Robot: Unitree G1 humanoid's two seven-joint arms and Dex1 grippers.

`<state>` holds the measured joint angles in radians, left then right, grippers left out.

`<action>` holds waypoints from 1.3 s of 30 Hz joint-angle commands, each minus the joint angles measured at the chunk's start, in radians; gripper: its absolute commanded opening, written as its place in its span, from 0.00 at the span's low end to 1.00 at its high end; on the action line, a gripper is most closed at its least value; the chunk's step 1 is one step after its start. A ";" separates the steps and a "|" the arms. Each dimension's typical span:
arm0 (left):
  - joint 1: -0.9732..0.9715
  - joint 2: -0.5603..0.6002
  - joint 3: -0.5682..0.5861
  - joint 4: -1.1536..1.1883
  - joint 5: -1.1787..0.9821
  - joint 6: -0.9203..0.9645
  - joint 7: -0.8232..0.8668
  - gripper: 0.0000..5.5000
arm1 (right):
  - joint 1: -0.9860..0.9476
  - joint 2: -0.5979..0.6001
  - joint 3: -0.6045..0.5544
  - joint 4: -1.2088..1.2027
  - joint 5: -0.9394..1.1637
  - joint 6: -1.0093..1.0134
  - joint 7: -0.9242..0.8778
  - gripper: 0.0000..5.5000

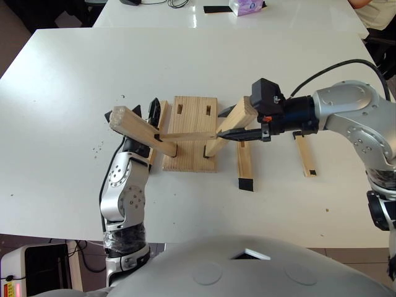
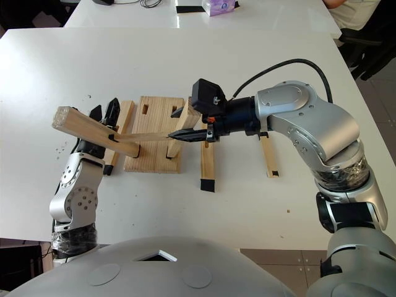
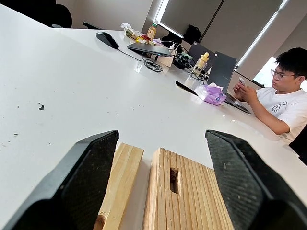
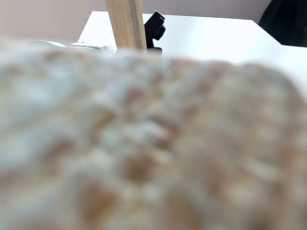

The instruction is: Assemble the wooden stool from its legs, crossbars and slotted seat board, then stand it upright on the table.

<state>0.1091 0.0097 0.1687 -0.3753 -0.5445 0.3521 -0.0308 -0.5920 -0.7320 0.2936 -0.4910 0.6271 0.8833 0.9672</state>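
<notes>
The slotted seat board (image 1: 193, 124) lies flat on the white table (image 1: 74, 93). On it stands an H-shaped frame: a left leg (image 1: 137, 129) and a right leg (image 1: 236, 117) joined by a thin crossbar (image 1: 185, 135). My right gripper (image 1: 237, 133) is shut on the right leg, which looms blurred and close in the right wrist view (image 4: 153, 143). My left gripper (image 1: 156, 111) stands open low over the table beside the left leg. Between its fingers (image 3: 72, 191) I see a loose bar (image 3: 117, 182) and the seat board (image 3: 192, 196), neither of them touched.
Two loose legs with black tips (image 1: 245, 166) (image 1: 305, 157) lie right of the board. Small crumbs (image 1: 97, 148) dot the table's left side. A second table (image 1: 185, 15) behind holds a tissue pack (image 1: 246, 6) and cables.
</notes>
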 commanded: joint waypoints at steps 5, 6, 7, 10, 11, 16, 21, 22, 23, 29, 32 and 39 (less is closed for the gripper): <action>-0.019 -0.026 -0.051 0.028 0.016 0.000 -0.019 0.61 | 0.048 0.035 0.108 -0.001 -0.019 0.047 -0.006 0.37; -0.016 -0.025 -0.053 0.026 0.017 0.000 -0.023 0.61 | 0.043 0.061 0.083 0.003 0.029 0.089 -0.018 0.37; -0.014 -0.023 -0.055 0.024 0.018 0.001 -0.025 0.61 | 0.035 0.073 0.076 0.006 0.045 0.106 -0.024 0.37; -0.014 -0.010 -0.073 0.018 0.041 0.005 -0.029 0.61 | 0.002 0.090 0.101 0.022 0.013 0.105 -0.032 0.37; -0.017 -0.004 -0.083 0.017 0.057 0.005 -0.030 0.61 | -0.009 0.098 0.105 0.023 0.012 0.115 -0.035 0.37; -0.044 0.012 -0.146 -0.016 0.132 0.002 -0.027 0.61 | -0.050 0.112 0.134 -0.001 0.028 0.177 -0.033 0.37; -0.095 -0.006 -0.232 0.015 0.176 -0.001 -0.078 0.61 | -0.041 0.159 0.179 0.004 0.022 0.253 -0.084 0.37; -0.097 0.000 -0.241 0.033 0.187 -0.006 -0.094 0.61 | -0.043 0.178 0.188 0.020 0.025 0.274 -0.095 0.37; -0.101 0.001 -0.243 0.048 0.190 -0.008 -0.105 0.61 | -0.042 0.194 0.199 0.035 0.024 0.286 -0.105 0.37; -0.149 -0.017 -0.274 0.154 0.201 -0.032 -0.148 0.61 | -0.006 0.293 0.216 0.117 -0.007 0.325 -0.194 0.37; -0.171 -0.028 -0.286 0.200 0.203 -0.049 -0.154 0.61 | 0.016 0.285 0.195 0.127 -0.023 0.328 -0.219 0.37; -0.197 -0.053 -0.322 0.177 0.185 -0.031 -0.142 0.61 | 0.076 0.090 0.143 0.068 -0.059 0.254 -0.152 0.37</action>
<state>-0.0382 0.0654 0.0811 -0.1818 -0.3209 0.2555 -0.0488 -0.6498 -0.6091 0.3097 -0.4711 0.6087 1.0737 0.8321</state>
